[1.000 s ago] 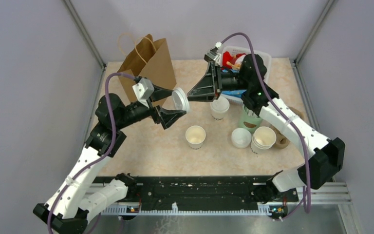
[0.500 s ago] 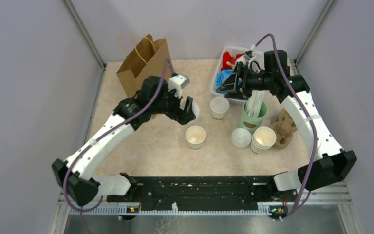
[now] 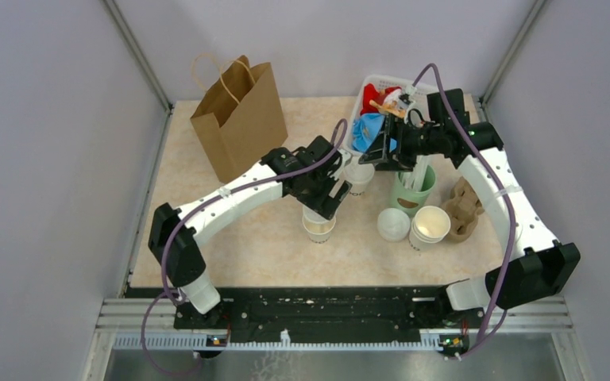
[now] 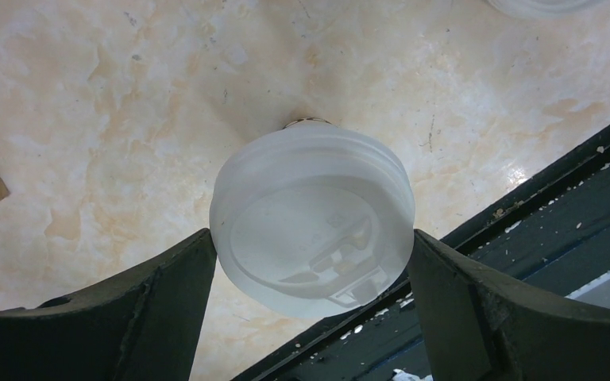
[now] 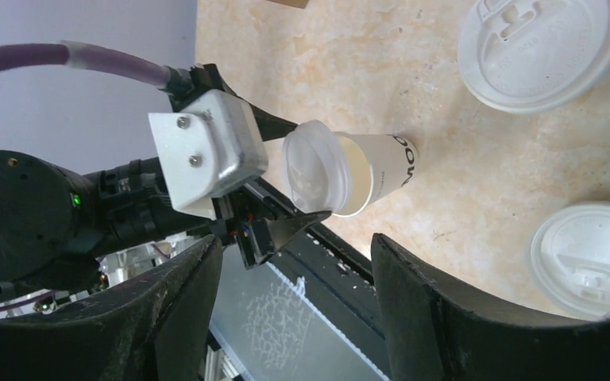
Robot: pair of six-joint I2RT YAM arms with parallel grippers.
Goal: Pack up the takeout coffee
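Note:
The takeout coffee cup is white with black lettering and stands open in the middle of the table; it also shows in the right wrist view. My left gripper is shut on a white round plastic lid, one finger against each side. It holds the lid tilted right at the cup's mouth. My right gripper hangs open and empty at the back right, beside a second, lidded cup.
A brown paper bag stands at the back left. A white basket of red and blue items sits at the back right. In front of it are a green holder, stacked cups, a loose lid and a cardboard carrier.
My right gripper let go of the lid, opened and drew back toward the basket. My left arm carried the lid from beside the bag to the open cup.

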